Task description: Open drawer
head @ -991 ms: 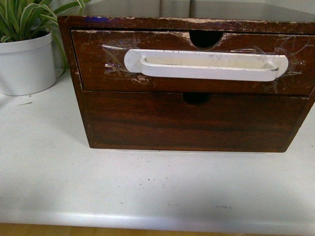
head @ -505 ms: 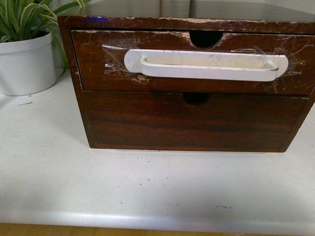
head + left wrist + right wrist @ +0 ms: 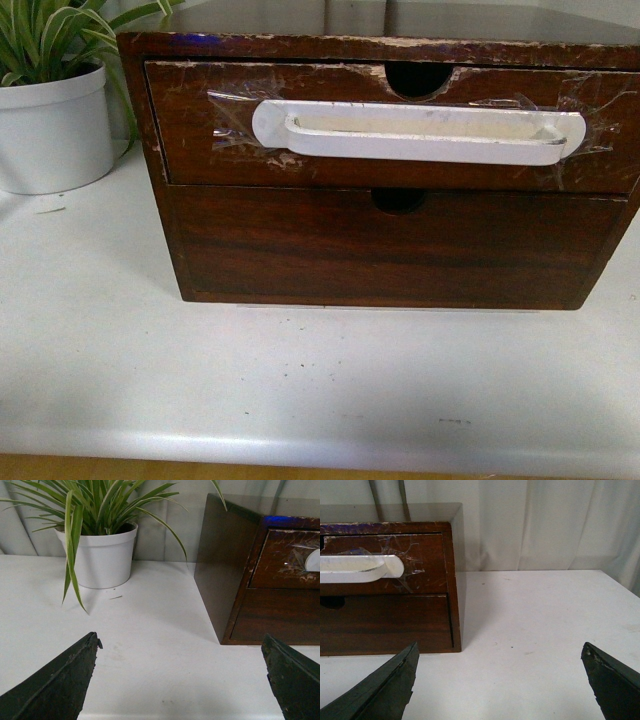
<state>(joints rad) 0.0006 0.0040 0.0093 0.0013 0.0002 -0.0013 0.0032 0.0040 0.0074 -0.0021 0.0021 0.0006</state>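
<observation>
The drawer (image 3: 200, 150) is the upper one of a dark wooden cabinet. Its scratched front is shut flush and bears a long white handle (image 3: 418, 133) held by clear tape, with a half-round notch (image 3: 418, 78) in its top edge. In the left wrist view the drawer (image 3: 285, 560) shows at the far right. In the right wrist view the drawer (image 3: 427, 555) and the handle's end (image 3: 365, 569) show at the left. My left gripper (image 3: 181, 647) is open and empty over the table, to the cabinet's left. My right gripper (image 3: 500, 652) is open and empty, to its right. Neither shows in the front view.
A plain lower drawer front (image 3: 390, 245) without a handle sits under it. A white pot with a green plant (image 3: 52, 125) stands left of the cabinet, also in the left wrist view (image 3: 102, 552). The white table (image 3: 300, 380) ends at a front edge. A curtain (image 3: 545, 525) hangs behind.
</observation>
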